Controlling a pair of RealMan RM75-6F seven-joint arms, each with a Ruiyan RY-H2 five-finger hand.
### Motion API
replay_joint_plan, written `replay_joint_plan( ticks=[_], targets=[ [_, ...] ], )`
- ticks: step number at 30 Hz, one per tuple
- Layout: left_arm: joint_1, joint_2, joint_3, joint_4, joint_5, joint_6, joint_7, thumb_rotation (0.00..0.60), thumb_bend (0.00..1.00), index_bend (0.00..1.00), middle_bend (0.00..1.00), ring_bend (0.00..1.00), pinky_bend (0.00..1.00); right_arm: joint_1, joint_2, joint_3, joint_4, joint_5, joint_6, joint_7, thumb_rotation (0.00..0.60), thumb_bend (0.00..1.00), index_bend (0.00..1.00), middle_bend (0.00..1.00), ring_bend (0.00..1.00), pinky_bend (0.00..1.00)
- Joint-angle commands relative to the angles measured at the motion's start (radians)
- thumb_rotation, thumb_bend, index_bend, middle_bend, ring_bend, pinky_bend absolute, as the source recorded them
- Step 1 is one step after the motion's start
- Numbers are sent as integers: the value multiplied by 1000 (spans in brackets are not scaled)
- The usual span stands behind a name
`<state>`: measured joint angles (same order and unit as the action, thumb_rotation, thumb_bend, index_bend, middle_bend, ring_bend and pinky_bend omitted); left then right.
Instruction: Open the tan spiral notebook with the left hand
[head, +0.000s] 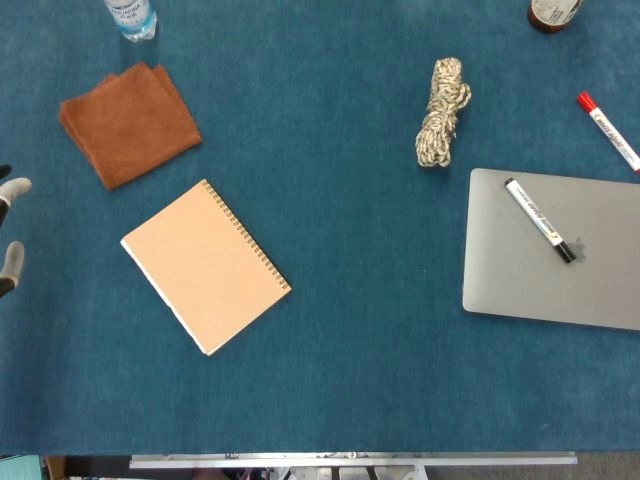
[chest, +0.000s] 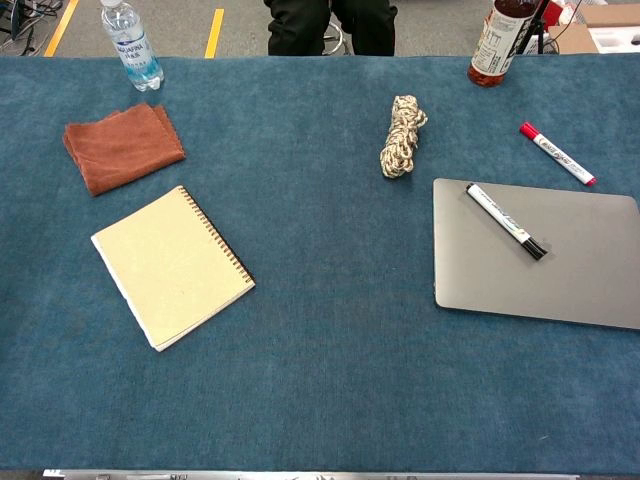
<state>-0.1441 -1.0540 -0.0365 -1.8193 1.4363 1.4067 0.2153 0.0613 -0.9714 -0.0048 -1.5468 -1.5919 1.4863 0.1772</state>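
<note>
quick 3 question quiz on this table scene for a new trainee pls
1. True or false: the tan spiral notebook is already open.
2. What lies on the grey laptop? A) the rope bundle B) the black-capped marker C) the brown cloth
3. Which hand shows in the head view, and does it touch the notebook?

Key:
1. False; its cover lies shut.
2. B, the black-capped marker.
3. The left hand, only fingertips at the left edge, apart from the notebook.
</note>
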Motion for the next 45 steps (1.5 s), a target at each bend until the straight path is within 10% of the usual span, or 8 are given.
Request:
replay_joint_plan(
  ticks=[1, 16, 25, 45],
  targets=[
    [-1, -1, 1, 2, -1, -3, -3, 600, 124, 198, 136, 156, 163, 1, -1, 2, -1, 4, -3, -1, 600, 120, 320, 315, 250, 287],
    [-41, 6, 9, 96, 73, -49, -117, 600, 124, 182, 132, 156, 163, 30, 63, 40, -67, -6, 9, -14, 600, 120, 320, 315, 250, 287],
    [-114, -86, 37, 353, 213, -84, -293, 600, 124, 3, 1, 8, 133, 60, 95, 55, -119, 2, -27, -37, 600, 120, 320, 315, 246, 287],
    [-247, -266, 153, 682, 410, -154, -380, 600, 121, 0, 0, 0, 47, 60, 95, 40, -144, 7, -47, -55, 600, 119, 320, 315, 244, 287]
  ],
)
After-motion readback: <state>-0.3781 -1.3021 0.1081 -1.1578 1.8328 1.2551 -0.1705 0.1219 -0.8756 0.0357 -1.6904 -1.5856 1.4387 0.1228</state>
